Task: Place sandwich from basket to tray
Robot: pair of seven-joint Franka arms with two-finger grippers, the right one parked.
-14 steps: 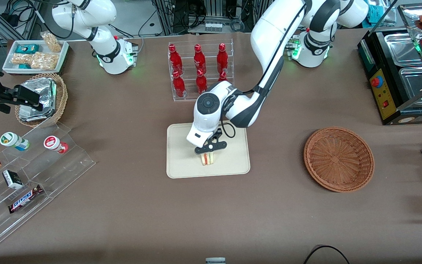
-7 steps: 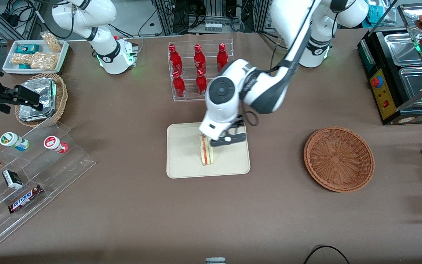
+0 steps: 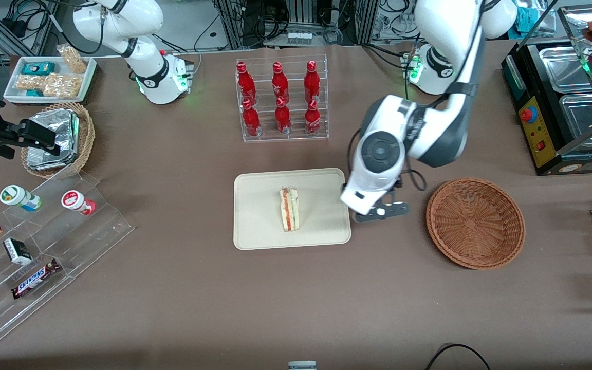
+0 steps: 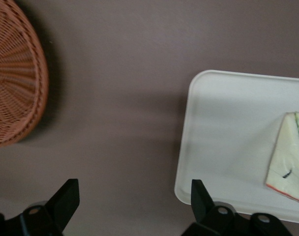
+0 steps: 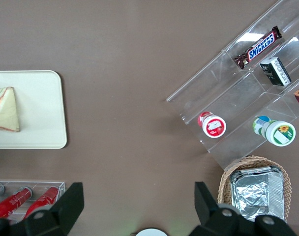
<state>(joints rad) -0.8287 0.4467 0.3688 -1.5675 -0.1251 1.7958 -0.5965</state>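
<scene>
On the brown table (image 3: 172, 288) I see the sandwich (image 3: 289, 208) lying on the tray (image 3: 255, 226), the basket (image 3: 475, 222) empty, my gripper (image 3: 378, 213) wide open, empty, between them: delivery apparently complete.

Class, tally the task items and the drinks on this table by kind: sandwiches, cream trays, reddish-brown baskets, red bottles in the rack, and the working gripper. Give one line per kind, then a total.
sandwich: 1, lying on the tray
tray: 1
basket: 1, with nothing in it
red bottles: 6
gripper: 1, open, above the table between tray and basket
Total: 10
</scene>
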